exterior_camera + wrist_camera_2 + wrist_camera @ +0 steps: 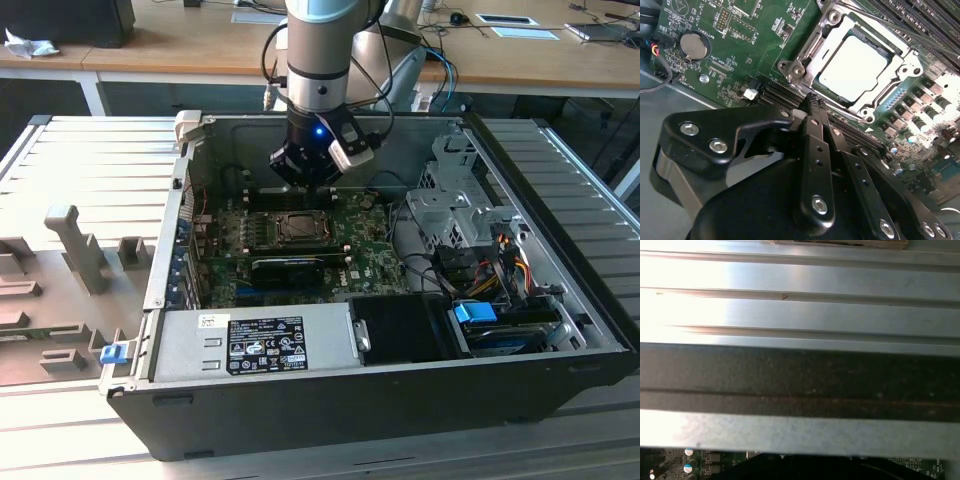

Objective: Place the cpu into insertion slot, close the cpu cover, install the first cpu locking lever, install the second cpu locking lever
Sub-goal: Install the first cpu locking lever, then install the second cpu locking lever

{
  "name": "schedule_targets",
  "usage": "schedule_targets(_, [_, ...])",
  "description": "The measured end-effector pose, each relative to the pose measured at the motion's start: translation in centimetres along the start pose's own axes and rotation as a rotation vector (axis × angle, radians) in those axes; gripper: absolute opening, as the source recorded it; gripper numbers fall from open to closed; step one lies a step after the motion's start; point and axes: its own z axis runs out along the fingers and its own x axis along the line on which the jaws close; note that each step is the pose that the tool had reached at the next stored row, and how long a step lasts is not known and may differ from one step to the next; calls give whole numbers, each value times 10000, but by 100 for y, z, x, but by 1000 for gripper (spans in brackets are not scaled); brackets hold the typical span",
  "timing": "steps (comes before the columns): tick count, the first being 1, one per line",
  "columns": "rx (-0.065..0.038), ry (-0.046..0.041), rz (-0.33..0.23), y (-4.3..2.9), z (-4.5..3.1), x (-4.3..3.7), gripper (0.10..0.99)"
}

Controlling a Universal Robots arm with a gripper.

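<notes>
- Exterior view, left to right: grey ribbed table (80, 160) with grey fixture blocks (75, 250) on the view's left, close beside the case.
- Open computer case (160, 290) next; left wall upright, blue clip (113, 352) at its near-left corner, power supply (255, 340) along the near edge.
- Motherboard (360, 262) lies flat inside; open room above the socket, long black card (288, 268) just in front of it.
- Cpu cover (297, 229) lies down flat over the socket; in the second wrist view the cpu (852, 67) shows pale through the cover's window, seated in the slot.
- Arm comes straight down into the case from the far side, wrist vertical; gripper (307, 178) hangs above the socket's far edge, apart from it.
- Second wrist view: gripper (812, 102) fingers drawn together to a narrow tip, holding nothing, near the socket corner.
- Right: drive cage (455, 205), cables (495, 275), tight room there.
- First wrist view: case wall (800, 375) edge close by.
</notes>
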Motion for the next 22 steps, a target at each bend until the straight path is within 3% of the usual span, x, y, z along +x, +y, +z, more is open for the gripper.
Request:
schedule_targets(17, [4,2,0,-40,-8,2,106])
schedule_targets(22, [-1,0,-1,-36,-116,0,106])
